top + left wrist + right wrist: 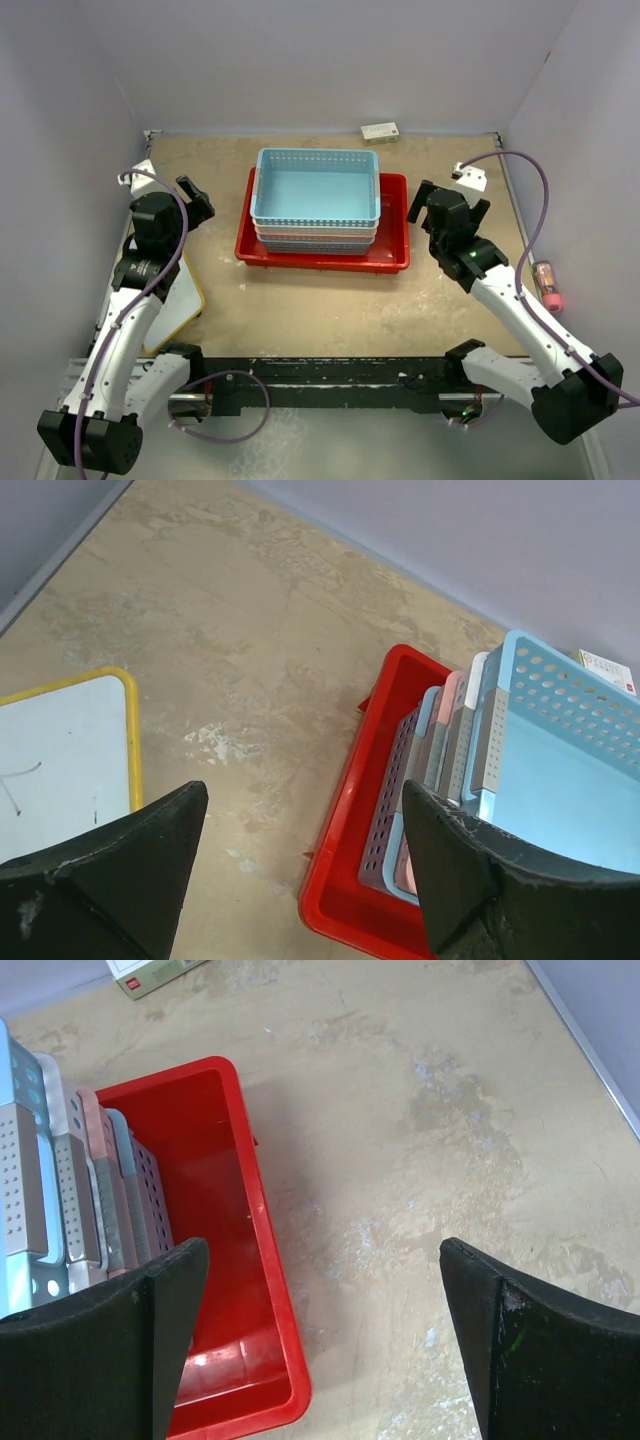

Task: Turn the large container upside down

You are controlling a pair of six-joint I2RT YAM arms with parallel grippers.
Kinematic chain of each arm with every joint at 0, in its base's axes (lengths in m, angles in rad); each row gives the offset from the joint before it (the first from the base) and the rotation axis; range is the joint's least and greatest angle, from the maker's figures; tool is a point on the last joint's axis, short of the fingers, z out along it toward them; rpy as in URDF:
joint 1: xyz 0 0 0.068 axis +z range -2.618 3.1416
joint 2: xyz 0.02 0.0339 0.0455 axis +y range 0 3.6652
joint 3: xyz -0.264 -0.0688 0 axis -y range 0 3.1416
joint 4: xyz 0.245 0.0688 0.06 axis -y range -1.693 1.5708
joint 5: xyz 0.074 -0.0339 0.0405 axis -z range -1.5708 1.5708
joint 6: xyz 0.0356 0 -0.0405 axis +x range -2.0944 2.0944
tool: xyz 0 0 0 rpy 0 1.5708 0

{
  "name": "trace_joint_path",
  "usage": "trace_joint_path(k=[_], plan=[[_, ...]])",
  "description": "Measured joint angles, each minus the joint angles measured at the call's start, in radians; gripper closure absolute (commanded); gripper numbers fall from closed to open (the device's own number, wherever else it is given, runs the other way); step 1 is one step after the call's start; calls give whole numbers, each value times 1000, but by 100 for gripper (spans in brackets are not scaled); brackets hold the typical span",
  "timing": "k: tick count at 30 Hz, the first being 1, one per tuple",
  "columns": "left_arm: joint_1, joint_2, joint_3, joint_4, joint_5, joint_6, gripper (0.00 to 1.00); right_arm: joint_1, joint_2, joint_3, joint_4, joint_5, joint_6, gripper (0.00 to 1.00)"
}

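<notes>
- The red tray [395, 250] sits flat on the desk [320, 310], open side up, not flipped yet.
- A pile of baskets [318, 195] sits inside the red tray, so I think flipping would spill them.
- The left pincer [197, 200] hangs left of the red tray, wide open and empty.
- The right pincer [448, 205] hangs just right of it, also wide open and empty, maybe so each can grab a side.
</notes>
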Motion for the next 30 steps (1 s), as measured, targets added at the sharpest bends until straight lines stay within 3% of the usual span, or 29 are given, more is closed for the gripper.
trace_joint_path(k=[16,23,25,30], plan=[[0,-13,-1,0,-19,21,23,0,0,0,-2,0,-1,0],[-19,-6,-30,21,151,41,23,0,0,41,3,-21,-108,0],[-68,8,-27,17,167,41,22,0,0,67,19,-64,-152,0],[-160,19,0,-14,184,49,22,3,18,166,71,-349,-227,0]])
